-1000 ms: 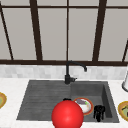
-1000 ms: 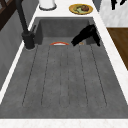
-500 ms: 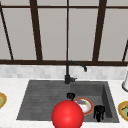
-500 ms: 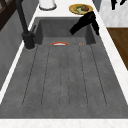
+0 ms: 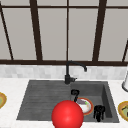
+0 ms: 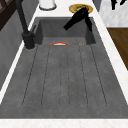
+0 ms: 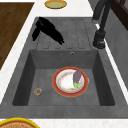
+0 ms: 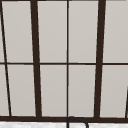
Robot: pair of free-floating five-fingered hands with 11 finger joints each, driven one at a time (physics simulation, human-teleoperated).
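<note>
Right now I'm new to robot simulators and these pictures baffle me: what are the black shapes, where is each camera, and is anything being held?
The black shapes are the robot: two floating hands with no arms. In the front view, the left hand hangs near the faucet and the right hand hangs over the basin. Two side cameras look along the sink, and the upper one faces the window. In the basin lies a red-rimmed plate with an eggplant on it. Nothing seems held. A red ball shows in the front view's foreground.
</note>
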